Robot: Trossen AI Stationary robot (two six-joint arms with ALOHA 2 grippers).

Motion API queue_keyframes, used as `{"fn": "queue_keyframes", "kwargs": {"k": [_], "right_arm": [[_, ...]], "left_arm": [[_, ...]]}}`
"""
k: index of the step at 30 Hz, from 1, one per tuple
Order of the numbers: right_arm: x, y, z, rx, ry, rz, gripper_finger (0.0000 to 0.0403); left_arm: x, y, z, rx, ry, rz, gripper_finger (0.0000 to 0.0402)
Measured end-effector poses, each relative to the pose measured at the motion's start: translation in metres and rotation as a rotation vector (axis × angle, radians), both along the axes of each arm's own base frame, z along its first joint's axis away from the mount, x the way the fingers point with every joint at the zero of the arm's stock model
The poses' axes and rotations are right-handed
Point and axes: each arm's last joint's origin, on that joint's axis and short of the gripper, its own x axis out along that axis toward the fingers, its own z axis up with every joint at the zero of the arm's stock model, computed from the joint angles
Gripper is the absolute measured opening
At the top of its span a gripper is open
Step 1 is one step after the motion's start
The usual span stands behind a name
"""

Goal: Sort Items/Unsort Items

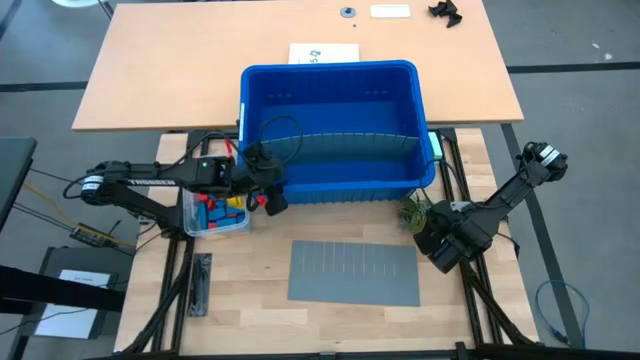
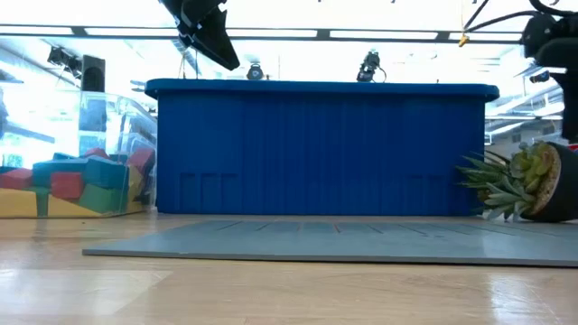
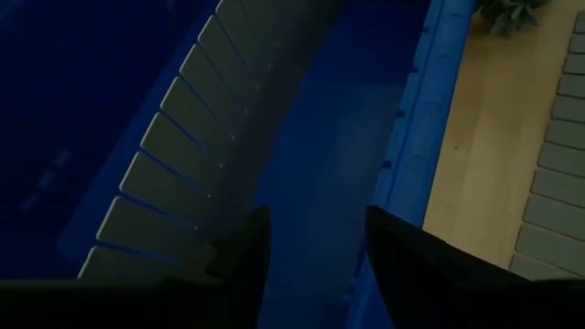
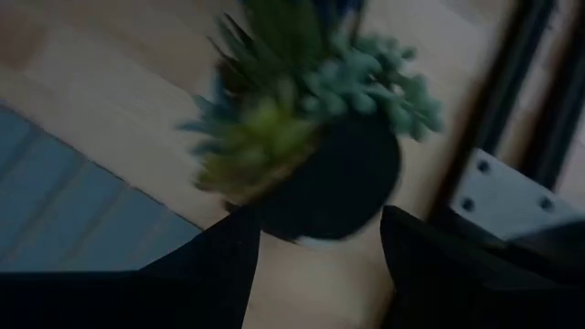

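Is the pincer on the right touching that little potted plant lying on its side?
Cannot tell. In the right wrist view the right pincer has a finger on each side of the plant, but no gap or contact shows plainly; from above they overlap.

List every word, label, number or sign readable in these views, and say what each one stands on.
None reads clearly.
White sheet behind the blue bin: a small blue mark, too small to read.
White label at the far table edge: shows no legible print.
White paper left of the table: print too small to read.
Grey divider sheet: slots only, no text.
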Motion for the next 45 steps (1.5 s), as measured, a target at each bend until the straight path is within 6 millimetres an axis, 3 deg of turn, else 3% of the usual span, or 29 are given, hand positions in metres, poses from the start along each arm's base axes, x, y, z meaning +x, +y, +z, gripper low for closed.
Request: {"fn": "queue_keyframes", "kwargs": {"k": [14, 19, 23, 34, 41, 45], "right_arm": [[0.006, -0.028, -0.006, -0.05, 0.125, -0.111, 0.0225], [0.005, -0.03, -0.011, -0.018, 0.142, -0.136, 0.0202], [0.004, -0.025, -0.021, 0.068, 0.161, -0.132, 0.0181], [0.003, -0.018, -0.025, 0.08, 0.211, -0.11, 0.0146], [0.01, -0.006, -0.021, 0.104, 0.139, 0.058, 0.0147], [0.014, 0.002, -0.006, 0.119, 0.115, 0.175, 0.015]], "left_arm": [[0.0, 0.0, 0.0, -0.003, 0.001, -0.004, 0.0186], [0.0, 0.0, 0.0, -0.003, 0.002, -0.004, 0.0186], [0.0, 0.0, -0.001, -0.004, 0.004, -0.005, 0.0186], [0.0, 0.0, -0.001, -0.01, 0.004, -0.008, 0.0186], [0.001, -0.001, -0.001, -0.01, 0.003, -0.012, 0.0186], [0.001, -0.004, -0.001, -0.009, 0.004, -0.021, 0.0186]]}}
